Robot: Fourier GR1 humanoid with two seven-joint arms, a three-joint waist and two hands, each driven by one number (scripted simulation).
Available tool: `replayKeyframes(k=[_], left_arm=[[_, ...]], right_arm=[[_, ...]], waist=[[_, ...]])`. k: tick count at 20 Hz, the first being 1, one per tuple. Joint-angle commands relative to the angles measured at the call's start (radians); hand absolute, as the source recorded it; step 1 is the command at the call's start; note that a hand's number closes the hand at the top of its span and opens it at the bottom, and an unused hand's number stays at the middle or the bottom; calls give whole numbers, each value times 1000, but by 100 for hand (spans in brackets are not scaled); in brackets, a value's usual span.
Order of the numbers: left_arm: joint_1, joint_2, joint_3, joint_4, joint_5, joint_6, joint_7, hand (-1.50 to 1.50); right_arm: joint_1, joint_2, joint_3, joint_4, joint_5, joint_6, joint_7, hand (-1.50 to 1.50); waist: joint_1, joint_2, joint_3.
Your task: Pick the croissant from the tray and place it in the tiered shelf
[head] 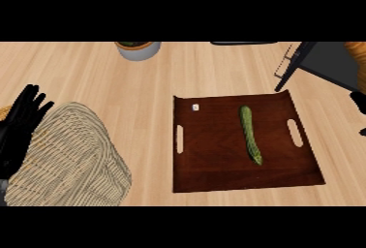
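A dark brown wooden tray [214, 169] with two slot handles lies right of centre. On it rests a long green cucumber-like vegetable [250, 133], lying lengthwise, and a tiny white speck [194, 107] near the far left corner. No croissant shows on the tray. The dark tiered shelf [322, 60] stands at the top right, cut by the view's edge. An orange-brown thing [355, 51] shows beside it at the right border; I cannot tell what it is. My right hand [358, 100] shows only as black bits at the right edge. My left hand [22, 126] rests open at the left edge, fingers up.
A pale wicker basket [71, 155] lies at the lower left beside my left hand. A grey pot with a plant [138, 49] stands at the far edge. Bare light wooden counter [143, 97] lies between basket and tray.
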Motion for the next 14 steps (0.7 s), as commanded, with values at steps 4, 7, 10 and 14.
replayKeyframes(k=[4, 7, 10, 14], left_arm=[[85, -23, -47, 125, -22, -18, 29, 0], [75, -35, -50, 102, -32, 12, 55, 0], [61, -36, -45, 115, -23, -9, 51, 0], [88, -52, -61, 135, -41, -27, 14, 0]], right_arm=[[-126, -193, -59, 87, 37, 95, 47, 150], [-137, -244, -102, 129, 10, 117, 15, 150], [-214, -282, -70, 200, 33, 139, 36, 150], [-222, -325, -101, 289, 42, 105, -10, 150]], waist=[[15, 24, -27], [14, 22, -24], [29, 25, -26], [39, 31, -26]])
